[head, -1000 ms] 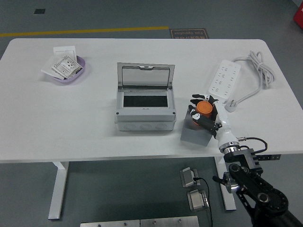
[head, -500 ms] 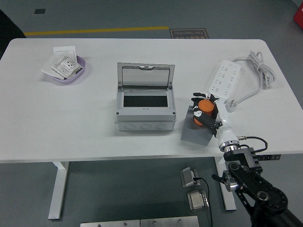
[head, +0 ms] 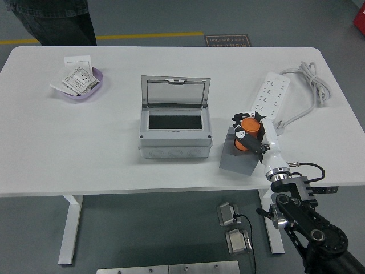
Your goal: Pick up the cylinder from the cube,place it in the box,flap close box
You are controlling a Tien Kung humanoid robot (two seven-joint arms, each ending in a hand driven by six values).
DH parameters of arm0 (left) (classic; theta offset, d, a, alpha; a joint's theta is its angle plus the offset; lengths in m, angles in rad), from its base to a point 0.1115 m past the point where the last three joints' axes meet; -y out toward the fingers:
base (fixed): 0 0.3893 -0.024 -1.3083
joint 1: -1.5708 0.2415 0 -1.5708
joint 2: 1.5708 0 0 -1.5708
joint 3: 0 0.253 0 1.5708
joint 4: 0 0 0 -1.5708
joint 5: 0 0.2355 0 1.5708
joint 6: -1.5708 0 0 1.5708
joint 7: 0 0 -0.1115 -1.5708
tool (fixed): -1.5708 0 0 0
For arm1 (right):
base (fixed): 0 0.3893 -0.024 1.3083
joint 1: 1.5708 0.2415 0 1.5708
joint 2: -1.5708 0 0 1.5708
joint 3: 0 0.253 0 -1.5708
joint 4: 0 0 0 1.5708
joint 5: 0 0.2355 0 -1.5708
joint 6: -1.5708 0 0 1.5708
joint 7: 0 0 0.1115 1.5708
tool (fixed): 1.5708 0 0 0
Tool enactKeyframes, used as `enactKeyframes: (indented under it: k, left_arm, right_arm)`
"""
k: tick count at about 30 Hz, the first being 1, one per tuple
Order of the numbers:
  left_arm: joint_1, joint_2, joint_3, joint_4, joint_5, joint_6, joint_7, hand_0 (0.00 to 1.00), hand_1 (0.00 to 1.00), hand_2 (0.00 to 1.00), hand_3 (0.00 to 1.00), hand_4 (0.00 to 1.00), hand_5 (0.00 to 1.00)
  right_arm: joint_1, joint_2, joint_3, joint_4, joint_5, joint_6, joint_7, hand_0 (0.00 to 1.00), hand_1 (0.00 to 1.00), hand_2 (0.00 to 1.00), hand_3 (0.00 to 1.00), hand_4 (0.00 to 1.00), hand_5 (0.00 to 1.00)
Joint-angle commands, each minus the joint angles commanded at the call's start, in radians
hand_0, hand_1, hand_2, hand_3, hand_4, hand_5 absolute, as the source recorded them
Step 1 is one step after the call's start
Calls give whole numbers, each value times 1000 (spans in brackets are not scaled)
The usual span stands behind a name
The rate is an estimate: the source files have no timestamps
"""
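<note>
Right hand [head: 249,130] is wrapping its fingers [head: 242,136] round the orange cylinder [head: 248,126], gripping it just over the top of the grey cube [head: 238,159]; can't tell from this angle whether cyl. is touching the cube's top face or sitting slightly clear of it. Arm is coming in from lower-right corner, white wrist section angling up toward the cube. Grey box [head: 175,124] is sitting just left of the cube, near bench centre, its flap lid [head: 175,93] standing open toward the far side and its dark interior showing. White power strip [head: 270,97] w/ coiled cable is lying beyond the hand, toward the far right of the white bench [head: 85,148]. Purple dish [head: 84,84] holding small printed packets is resting at far left, well apart from the box. Person's legs [head: 54,20] are showing at top-left, beyond the bench's far edge. Left arm isn't appearing anywhere.
</note>
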Motion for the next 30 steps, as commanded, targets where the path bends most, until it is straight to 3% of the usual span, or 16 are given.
enactKeyframes:
  k: [1,2,7,8,14,15,23,30]
  left_arm:
    - [0,0,0,0,0,0,-1,655,664,590,647,723,406]
    - [0,0,0,0,0,-1,-1,655,664,591,647,722,407]
    - [1,0,-1,0,1,-1,-4,655,664,591,647,722,407]
    - [1,0,-1,0,2,-1,-4,655,664,592,646,722,407]
    - [1,0,-4,0,5,-2,-5,655,664,592,646,722,407]
    - [1,0,-4,0,5,-2,-6,655,665,593,646,721,408]
    - [1,0,-6,0,10,-3,-7,654,664,595,646,721,411]
    - [2,0,-10,0,16,-3,-6,654,664,595,646,722,413]
  right_arm:
    - [0,0,0,0,0,-1,1,564,373,524,473,14,2]
    - [1,0,0,0,-1,-2,1,503,273,519,478,7,2]
    - [3,-1,0,3,-4,-5,3,503,273,519,478,7,2]
    - [3,-1,0,4,-5,-6,3,462,227,516,477,11,2]
    - [6,-3,4,6,-11,-8,6,462,227,516,477,11,2]
    - [7,-3,4,6,-12,-8,6,409,200,510,479,33,2]
    - [9,-3,4,4,-18,-16,3,352,177,507,480,49,2]
    - [41,-21,-6,41,-134,-73,-61,371,181,507,481,56,2]
